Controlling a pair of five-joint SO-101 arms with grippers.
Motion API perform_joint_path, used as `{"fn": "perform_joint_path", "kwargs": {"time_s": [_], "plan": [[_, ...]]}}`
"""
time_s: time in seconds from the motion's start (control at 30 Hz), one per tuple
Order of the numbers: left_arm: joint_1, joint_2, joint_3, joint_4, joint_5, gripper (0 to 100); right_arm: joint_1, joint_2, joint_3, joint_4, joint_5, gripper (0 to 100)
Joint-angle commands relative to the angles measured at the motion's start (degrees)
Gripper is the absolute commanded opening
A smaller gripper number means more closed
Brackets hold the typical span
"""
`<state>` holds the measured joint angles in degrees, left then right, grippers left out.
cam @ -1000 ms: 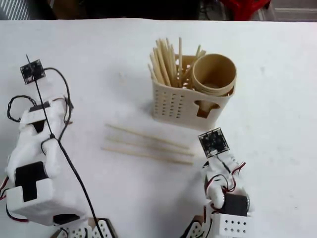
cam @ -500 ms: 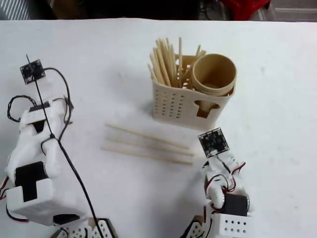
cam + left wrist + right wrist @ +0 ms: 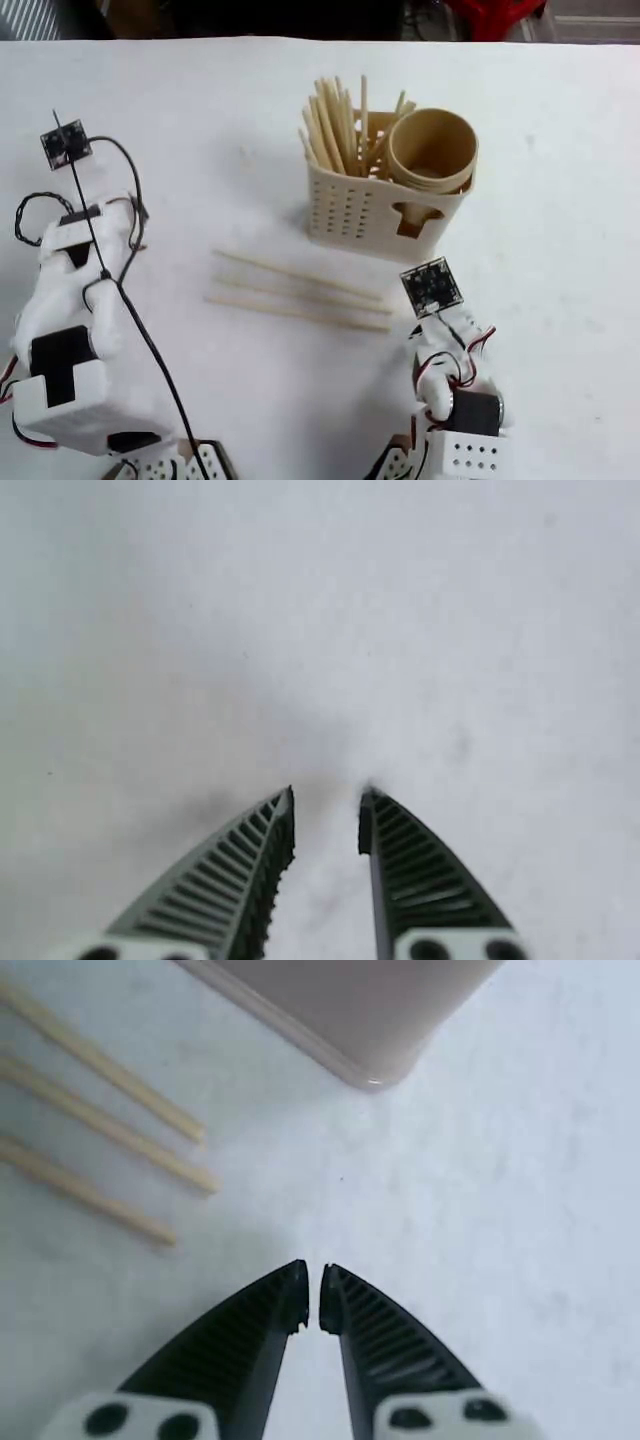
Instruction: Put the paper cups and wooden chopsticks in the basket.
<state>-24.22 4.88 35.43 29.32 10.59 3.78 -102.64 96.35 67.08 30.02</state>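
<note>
Nothing has shifted since the earlier frames. At upper centre, the basket [image 3: 350, 215] holds a bundle of wooden chopsticks [image 3: 335, 120] and nested paper cups [image 3: 432, 148]. Three loose chopsticks [image 3: 300, 293] lie on the worktop [image 3: 560, 120] just below it. On the left gripper [image 3: 327, 798] the jaws stand narrowly apart and empty; on the right gripper [image 3: 312, 1275] they nearly touch, holding nothing.

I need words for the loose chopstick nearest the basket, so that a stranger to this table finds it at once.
Find the white perforated basket standing mid-table with a paper cup inside. Before it, toward the arms, three loose chopsticks lie side by side on the table. Yours is the outer chopstick on the basket's side; the other two lie farther from the basket.
</note>
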Motion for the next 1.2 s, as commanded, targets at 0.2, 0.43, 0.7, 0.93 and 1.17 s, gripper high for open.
{"fn": "perform_joint_path", "kwargs": {"time_s": [0.2,0.43,0.7,0.93,1.17], "plan": [[0.8,-0.4,-0.2,0.5,-0.6,12,0.5,-0.3,0.5,0.4,-0.1,3.8],[0.8,-0.4,-0.2,0.5,-0.6,12,0.5,-0.3,0.5,0.4,-0.1,3.8],[0.7,-0.4,-0.2,0.5,-0.6,12,0.5,-0.3,0.5,0.4,-0.1,3.8],[-2.2,-1.1,-0.7,0.7,-0.5,12,0.5,-0.3,0.5,0.4,-0.1,3.8],[-1.5,-15.3,-0.8,11.3,-0.4,13,0.5,-0.3,0.5,0.4,-0.1,3.8]]}}
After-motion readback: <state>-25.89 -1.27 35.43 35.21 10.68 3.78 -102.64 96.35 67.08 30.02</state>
